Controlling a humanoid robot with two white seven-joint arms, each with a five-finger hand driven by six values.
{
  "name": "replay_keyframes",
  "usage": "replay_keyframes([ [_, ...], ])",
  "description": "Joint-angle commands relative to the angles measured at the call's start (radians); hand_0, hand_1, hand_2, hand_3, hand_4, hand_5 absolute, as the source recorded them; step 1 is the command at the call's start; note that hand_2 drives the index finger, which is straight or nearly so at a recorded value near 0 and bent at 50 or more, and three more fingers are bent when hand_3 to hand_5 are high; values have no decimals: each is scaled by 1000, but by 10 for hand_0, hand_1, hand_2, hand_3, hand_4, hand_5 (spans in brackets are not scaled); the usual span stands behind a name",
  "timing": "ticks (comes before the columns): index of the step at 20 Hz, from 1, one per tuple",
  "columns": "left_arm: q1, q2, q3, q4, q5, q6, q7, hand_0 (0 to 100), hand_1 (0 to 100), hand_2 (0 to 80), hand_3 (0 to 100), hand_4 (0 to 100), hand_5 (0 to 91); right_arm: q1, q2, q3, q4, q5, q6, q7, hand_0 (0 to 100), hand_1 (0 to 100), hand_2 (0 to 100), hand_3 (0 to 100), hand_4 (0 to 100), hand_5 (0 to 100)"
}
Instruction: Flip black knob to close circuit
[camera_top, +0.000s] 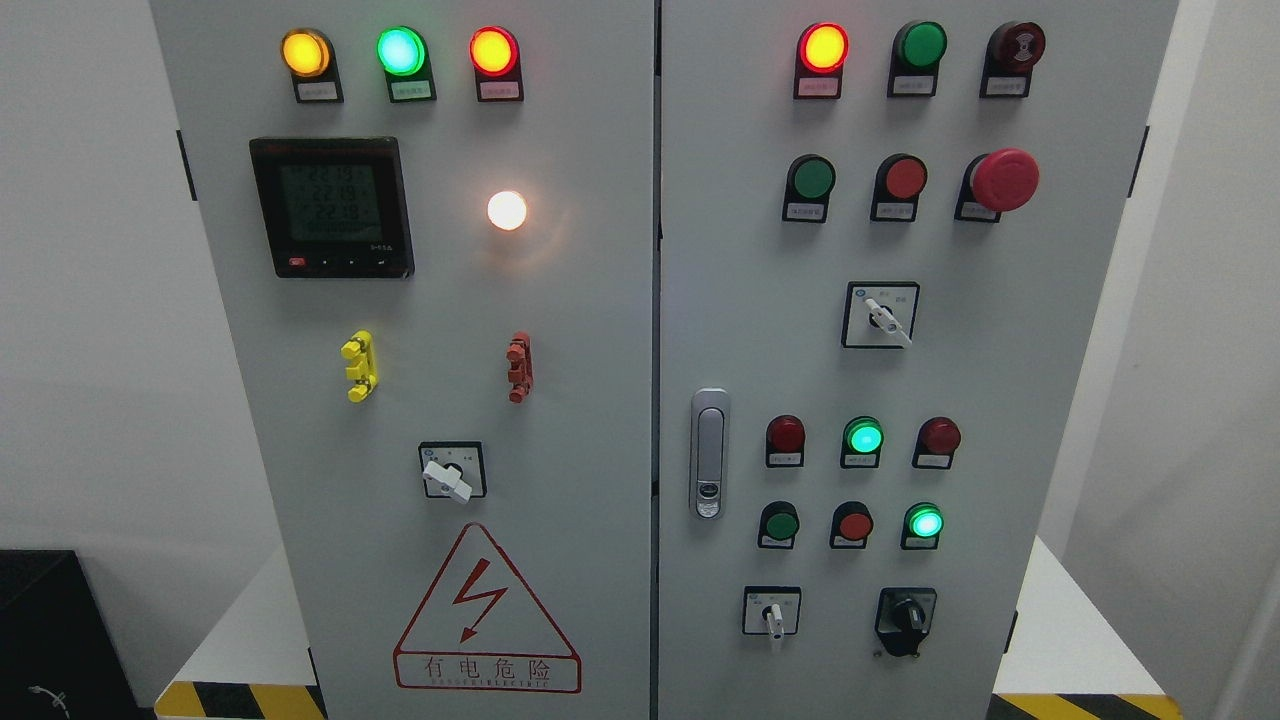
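Observation:
A grey two-door electrical cabinet fills the head view. The black knob sits on a black plate at the lower right of the right door, its grip pointing roughly up and to the left. To its left is a white-handled selector switch. Neither of my hands nor any arm shows in the picture.
The right door carries indicator lamps, push buttons, a red mushroom stop button, another selector and a metal door latch. The left door has a digital meter, lit lamps, a selector and a red lightning warning sign. A black box stands at lower left.

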Motion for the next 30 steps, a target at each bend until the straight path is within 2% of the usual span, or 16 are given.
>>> replay_keyframes([
  [1,0,0,-21,21,-21,1,1,0,0,0,0,0,0,0,0,9,-4,-12,-1,1,0,204,0,0,0,0],
  [7,0,0,-20,21,-21,1,1,0,0,0,0,0,0,0,-5,9,-6,-12,-5,2,0,205,0,0,0,0],
  [10,0,0,-21,21,-20,1,1,0,0,0,0,0,0,-2,-29,6,-15,-14,-8,10,0,205,0,0,0,0],
  [15,0,0,-21,21,-21,1,1,0,0,0,0,0,0,-5,-47,9,-134,-6,-9,9,0,214,0,0,0,0],
  [18,0,0,-20,21,-20,1,1,0,0,0,0,0,0,-5,-58,6,-207,52,-24,1,0,218,0,2,0,0],
  [19,0,0,-20,21,-20,1,1,0,0,0,0,0,0,-5,-58,6,-226,66,-44,-4,0,219,83,90,4,0],
  [20,0,0,-21,21,-21,1,1,0,0,0,0,0,0,-5,-61,6,-240,83,-67,-14,0,219,160,168,82,0],
  [21,0,0,-20,21,-21,-1,1,0,0,0,0,0,0,-6,-64,8,-253,106,-90,-43,0,218,189,208,121,0],
  [23,0,0,-20,21,-21,1,1,0,0,0,0,0,0,-6,-64,8,-277,171,-135,-77,0,198,280,331,220,0],
  [24,0,0,-20,21,-21,1,1,0,0,0,0,0,0,-6,-64,6,-294,201,-149,-95,0,191,302,358,240,0],
  [26,0,0,-20,21,-20,1,1,0,0,0,0,0,0,-6,-64,6,-325,244,-158,-122,0,159,390,491,336,99],
  [27,0,0,-20,21,-21,1,1,0,0,0,0,0,0,-6,-63,8,-342,262,-170,-126,0,156,407,521,348,115],
  [28,0,0,-21,21,-21,-1,1,0,0,0,0,0,0,-6,-60,8,-358,281,-182,-137,0,144,442,567,395,175],
  [30,0,0,-20,21,-20,-1,1,0,0,0,0,0,0,-6,-60,9,-394,343,-207,-187,0,141,482,617,444,240],
])
